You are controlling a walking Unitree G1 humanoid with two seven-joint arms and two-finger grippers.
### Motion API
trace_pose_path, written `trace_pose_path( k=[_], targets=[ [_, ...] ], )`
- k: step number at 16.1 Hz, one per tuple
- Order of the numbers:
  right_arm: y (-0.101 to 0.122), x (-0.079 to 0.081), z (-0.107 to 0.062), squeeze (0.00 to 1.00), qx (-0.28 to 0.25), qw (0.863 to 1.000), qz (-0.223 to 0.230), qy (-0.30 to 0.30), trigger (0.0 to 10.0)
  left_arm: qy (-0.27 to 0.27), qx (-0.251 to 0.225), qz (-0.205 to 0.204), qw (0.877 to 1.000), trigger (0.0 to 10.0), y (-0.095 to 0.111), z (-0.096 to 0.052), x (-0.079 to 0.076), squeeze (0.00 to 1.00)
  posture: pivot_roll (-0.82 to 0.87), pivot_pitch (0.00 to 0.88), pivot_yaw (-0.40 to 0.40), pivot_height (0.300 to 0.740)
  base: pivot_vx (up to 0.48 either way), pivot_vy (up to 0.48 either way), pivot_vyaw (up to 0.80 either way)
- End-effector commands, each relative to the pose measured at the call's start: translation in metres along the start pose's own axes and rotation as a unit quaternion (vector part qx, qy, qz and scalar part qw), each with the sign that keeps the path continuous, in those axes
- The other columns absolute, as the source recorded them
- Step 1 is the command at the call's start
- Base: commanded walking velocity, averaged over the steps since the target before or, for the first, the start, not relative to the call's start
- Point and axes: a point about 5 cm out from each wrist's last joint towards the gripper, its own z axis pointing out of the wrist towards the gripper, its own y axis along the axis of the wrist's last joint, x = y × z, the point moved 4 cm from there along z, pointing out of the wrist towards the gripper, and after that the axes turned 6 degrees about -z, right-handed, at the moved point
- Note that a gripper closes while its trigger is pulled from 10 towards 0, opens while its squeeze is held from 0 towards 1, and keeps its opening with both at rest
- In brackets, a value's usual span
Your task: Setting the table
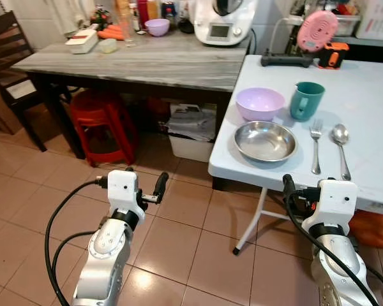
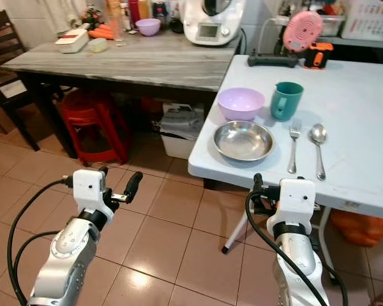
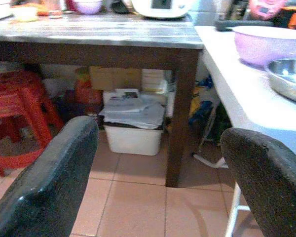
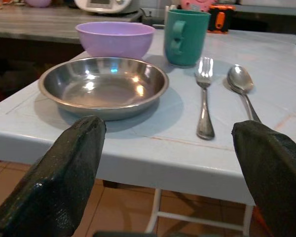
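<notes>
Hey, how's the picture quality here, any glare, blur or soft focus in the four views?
Left eye view: evenly lit, sharp; bright glints in the round stainless steel dish. Right eye view: the same, plus a light reflection on the floor tiles. Left wrist view: soft and hazy, the open left gripper fingers blurred up close. Right wrist view: clearer; highlights inside the dish, the open right gripper fingers out of focus.

Red stool (image 1: 102,124) under grey table (image 1: 147,60) — white bin (image 1: 191,143) beside.

A home kitchen is showing here: terracotta floor tiles (image 1: 179,248) are running under a grey wooden counter (image 1: 147,60) that is holding a white cooking appliance (image 1: 220,22) and bottles, with a red stool (image 1: 102,124) sitting beneath.
</notes>
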Motion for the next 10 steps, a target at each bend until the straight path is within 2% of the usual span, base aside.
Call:
trace_pose_path(
  k=[1, 3, 7, 10],
  targets=[
    [0.008, -0.001, -0.003, 0.0, -0.015, 1.0, 0.005, -0.009, 10.0, -0.006, -0.006, 0.005, 1.0, 10.0, 0.005, 0.0, 0.002, 0.0, -0.1, 0.067, 0.076, 0.74, 0.262, 0.0, 0.0],
    [0.009, 0.001, -0.005, 0.0, -0.016, 1.0, 0.005, -0.004, 10.0, -0.006, -0.007, 0.002, 1.0, 10.0, 0.004, 0.003, 0.002, 0.0, -0.11, 0.06, 0.074, 0.74, 0.283, 0.0, 0.0],
    [0.014, -0.003, 0.002, 0.0, -0.026, 1.0, 0.002, -0.007, 10.0, -0.023, -0.007, -0.009, 1.0, 10.0, 0.003, 0.004, -0.011, 0.0, -0.11, 0.056, 0.078, 0.74, 0.304, 0.0, 0.0],
    [0.014, -0.004, -0.001, 0.0, -0.026, 1.0, 0.001, -0.009, 10.0, -0.026, -0.002, -0.008, 1.0, 10.0, 0.0, 0.002, -0.01, 0.0, -0.12, 0.057, 0.08, 0.74, 0.315, 0.0, 0.0]
  ],
)
